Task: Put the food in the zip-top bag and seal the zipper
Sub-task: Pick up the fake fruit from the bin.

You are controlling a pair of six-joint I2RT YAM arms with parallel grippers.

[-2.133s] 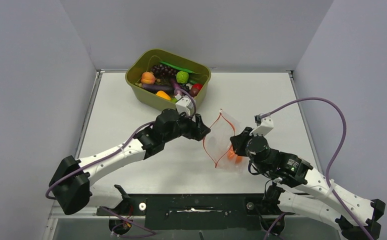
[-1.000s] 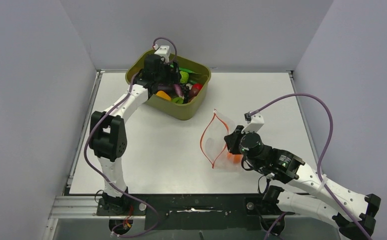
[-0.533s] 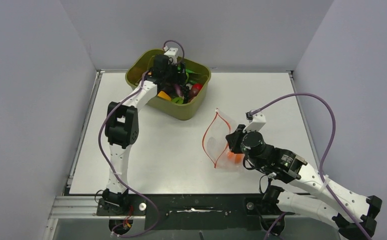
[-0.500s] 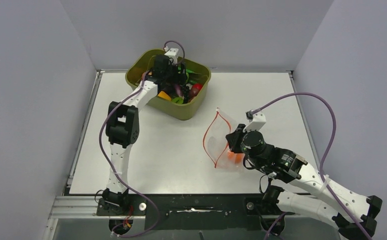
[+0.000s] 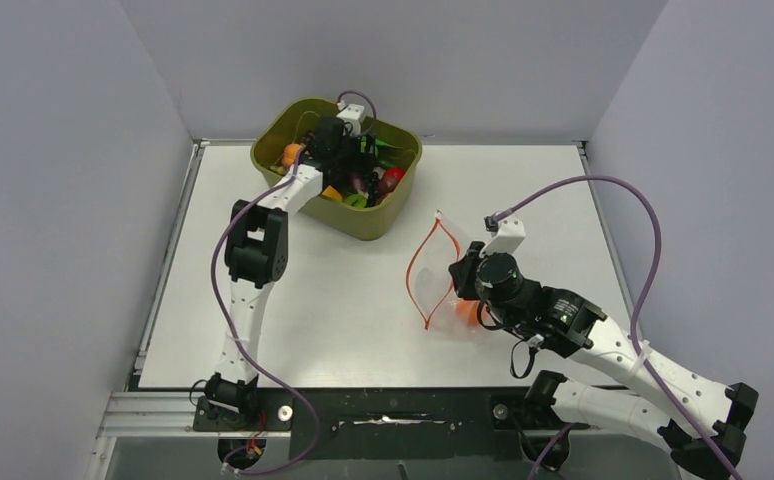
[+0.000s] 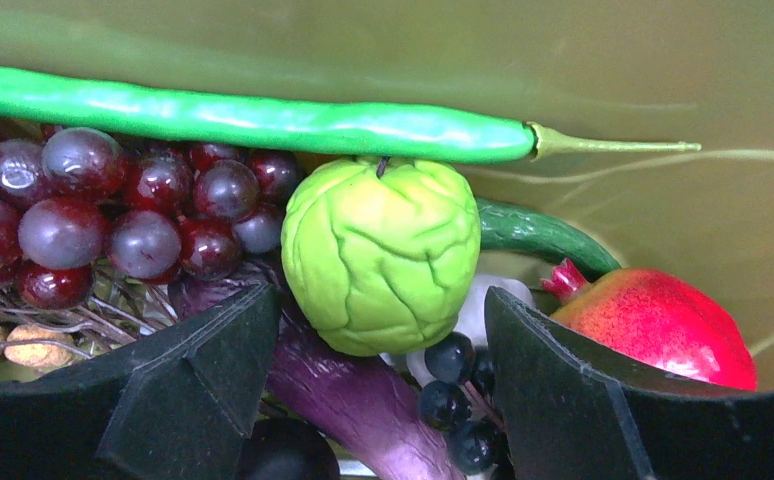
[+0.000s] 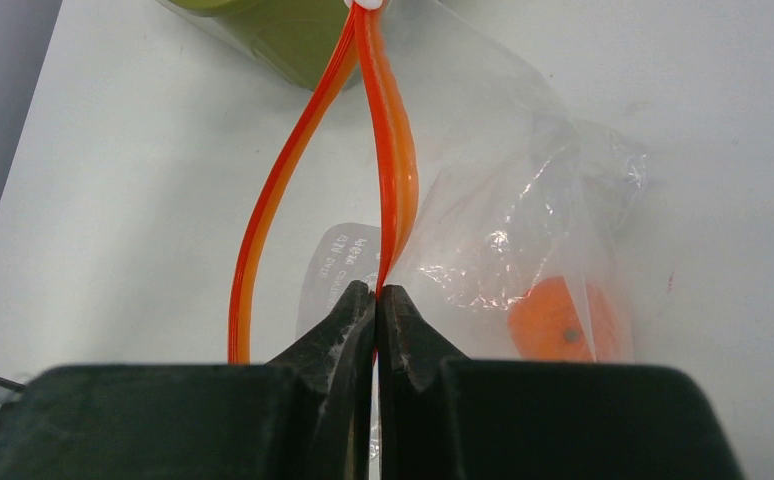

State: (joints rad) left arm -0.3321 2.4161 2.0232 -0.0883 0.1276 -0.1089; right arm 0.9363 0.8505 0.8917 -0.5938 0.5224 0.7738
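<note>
My left gripper (image 6: 378, 375) is open inside the olive-green tub (image 5: 293, 195), its jaws either side of a wrinkled green round fruit (image 6: 381, 253). Dark red grapes (image 6: 113, 200), a long green bean (image 6: 263, 118), a purple eggplant (image 6: 363, 400) and a red pomegranate (image 6: 663, 325) lie around it. My right gripper (image 7: 376, 295) is shut on the red-orange zipper (image 7: 388, 150) of the clear zip-top bag (image 7: 523, 230), holding its mouth open. An orange fruit (image 7: 563, 320) lies inside the bag. In the top view the bag (image 5: 441, 280) stands right of centre, by my right gripper (image 5: 460, 275).
The tub stands at the table's back edge against the grey wall (image 5: 393, 50). Purple cables (image 5: 643, 250) loop over the right arm. A black rail (image 5: 393, 410) runs along the table's near edge.
My left arm has swung from beside the bag back into the tub and shifted right over the green fruit. My right gripper has stayed shut on the zipper, holding it up.
</note>
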